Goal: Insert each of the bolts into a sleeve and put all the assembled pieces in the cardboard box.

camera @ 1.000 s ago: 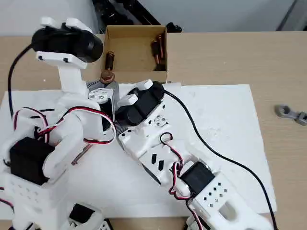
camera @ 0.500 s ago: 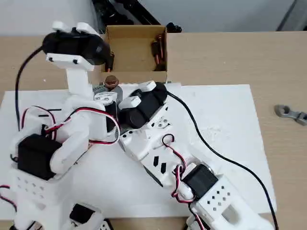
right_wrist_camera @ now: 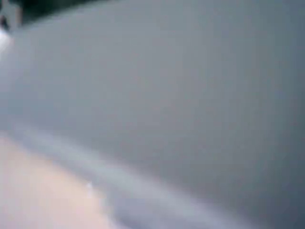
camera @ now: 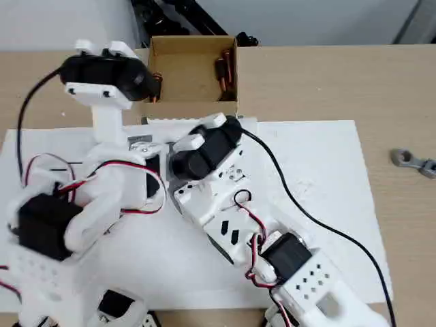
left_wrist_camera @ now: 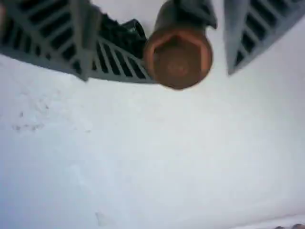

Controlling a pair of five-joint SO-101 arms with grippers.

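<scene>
Inside L claw [left_wrist_camera: 159,45]: nothing

A small robotics lab or hobby workshop: a light wooden tabletop [camera: 340,82] carries a white sheet [camera: 313,177] as a work mat. On it stand two white plastic arms, one [camera: 102,197] beside the other [camera: 225,204], with black motors and bare red and black wires [camera: 248,218]. A cardboard box [camera: 187,105] holds coppery bolts [camera: 225,68], a small metal tool [camera: 412,161] lies apart, and black gear [camera: 170,17] sits behind against a plain grey wall
</scene>
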